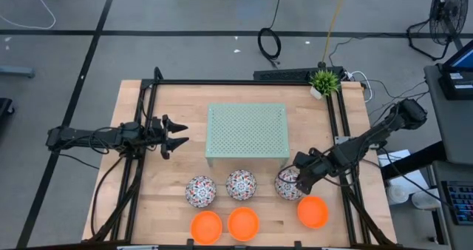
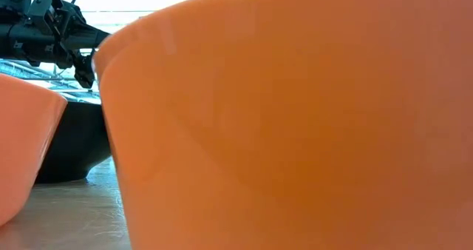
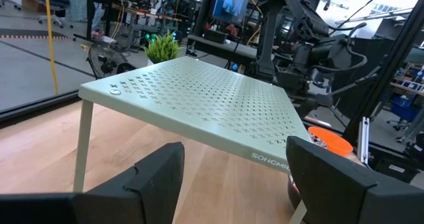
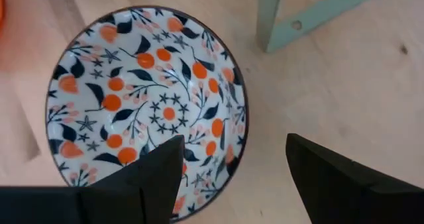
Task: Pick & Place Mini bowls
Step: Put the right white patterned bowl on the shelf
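Left pincer point(image 1: 179, 136): jaws apart, empty, hovering over the tabletop point(image 1: 140, 205) left of the green rack point(image 1: 247, 132).

Floral bowls in a row in front of the rack: left point(image 1: 200, 191), middle point(image 1: 241, 184), right point(image 1: 287, 184).

Orange bowls along the front edge: left point(image 1: 206, 226), middle point(image 1: 243, 223), right point(image 1: 313, 211).

Right pincer point(image 1: 298, 183): directly above the right floral bowl point(image 4: 147, 108), fingers point(image 4: 149, 177) spread with the bowl's rim between them, not closed on it.
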Controlling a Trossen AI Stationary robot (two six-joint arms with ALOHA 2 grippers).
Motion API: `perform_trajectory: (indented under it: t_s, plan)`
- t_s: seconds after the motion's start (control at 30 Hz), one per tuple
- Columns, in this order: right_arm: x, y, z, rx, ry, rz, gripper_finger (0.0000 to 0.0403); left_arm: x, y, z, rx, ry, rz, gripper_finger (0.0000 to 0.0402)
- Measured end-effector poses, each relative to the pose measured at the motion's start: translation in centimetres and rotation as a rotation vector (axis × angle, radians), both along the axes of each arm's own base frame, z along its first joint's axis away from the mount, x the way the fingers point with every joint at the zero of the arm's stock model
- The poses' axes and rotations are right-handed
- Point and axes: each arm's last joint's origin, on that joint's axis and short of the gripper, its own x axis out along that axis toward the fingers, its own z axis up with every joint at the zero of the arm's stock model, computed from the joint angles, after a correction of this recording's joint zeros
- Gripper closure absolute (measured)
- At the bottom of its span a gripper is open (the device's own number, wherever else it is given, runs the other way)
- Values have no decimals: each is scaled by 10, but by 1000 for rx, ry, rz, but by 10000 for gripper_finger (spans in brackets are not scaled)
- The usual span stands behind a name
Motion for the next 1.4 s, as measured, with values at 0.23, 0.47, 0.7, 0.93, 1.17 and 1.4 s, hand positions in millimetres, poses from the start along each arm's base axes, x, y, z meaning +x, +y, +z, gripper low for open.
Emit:
perform_trajectory:
  t_s: [0.23, 0.47, 0.7, 0.93, 1.17, 1.4]
  plan:
    - [6, 5, -13, 12, 62, 26, 151, 0, 0, 0, 0, 0, 0, 133]
    - [6, 5, -12, 3, 51, 42, 188, 0, 0, 0, 0, 0, 0, 133]
    - [8, 1, -12, -30, 44, 86, 309, 0, 0, 0, 0, 0, 0, 133]
    - [12, -4, -9, -20, 33, 146, 392, 0, 0, 0, 0, 0, 0, 133]
    - [5, -8, 5, -3, -34, 174, 398, 0, 0, 0, 0, 1, 0, 133]
    - [-7, -13, 36, 90, -222, 217, 399, 0, 0, 0, 0, 0, 0, 133]
